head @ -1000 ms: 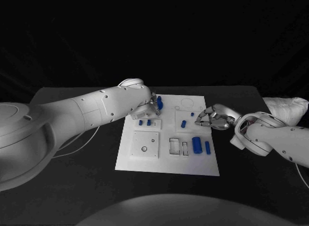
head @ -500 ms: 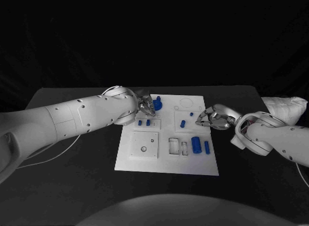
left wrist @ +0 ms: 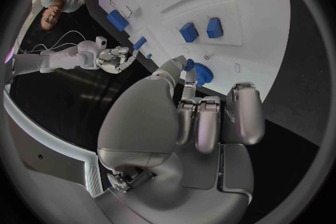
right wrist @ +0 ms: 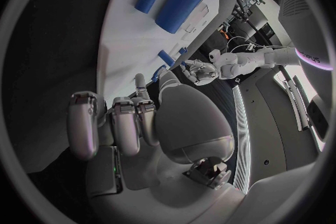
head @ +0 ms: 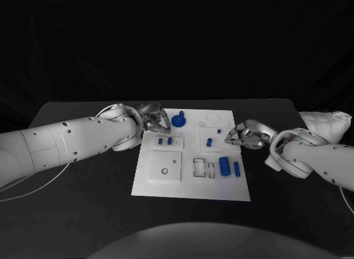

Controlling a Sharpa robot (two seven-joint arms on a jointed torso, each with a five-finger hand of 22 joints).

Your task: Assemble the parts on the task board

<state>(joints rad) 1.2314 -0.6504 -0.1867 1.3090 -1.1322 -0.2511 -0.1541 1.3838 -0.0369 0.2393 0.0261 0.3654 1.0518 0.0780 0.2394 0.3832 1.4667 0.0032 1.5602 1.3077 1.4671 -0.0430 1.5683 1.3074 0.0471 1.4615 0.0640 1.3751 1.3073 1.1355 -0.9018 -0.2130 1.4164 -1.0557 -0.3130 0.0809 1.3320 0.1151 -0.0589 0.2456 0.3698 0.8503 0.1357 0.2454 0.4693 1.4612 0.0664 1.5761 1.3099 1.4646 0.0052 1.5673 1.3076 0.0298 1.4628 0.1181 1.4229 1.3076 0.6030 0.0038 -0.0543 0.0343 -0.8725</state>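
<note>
The left silver hand sits at the far left corner of the flat white rectangular task board, which lies in the middle of the black bench with its long axis running away from the robot. In the left wrist view its fingers are curled in together, and the thumb and one fingertip close short of the round blue gear-shaped part, which rests on the board just beyond the fingertips. In the head view that gear stands immediately right of the fingers.

A pair of small blue block parts lies just nearer than those fingers, side by side. Further right, the large blue cylinder part and the slimmer blue rod part lie parallel, long axes along the board's length.

The right silver hand hovers at the board's right edge, its fingers curled inward with nothing visible between them. A small blue peg part lies just left of those fingertips.
</note>
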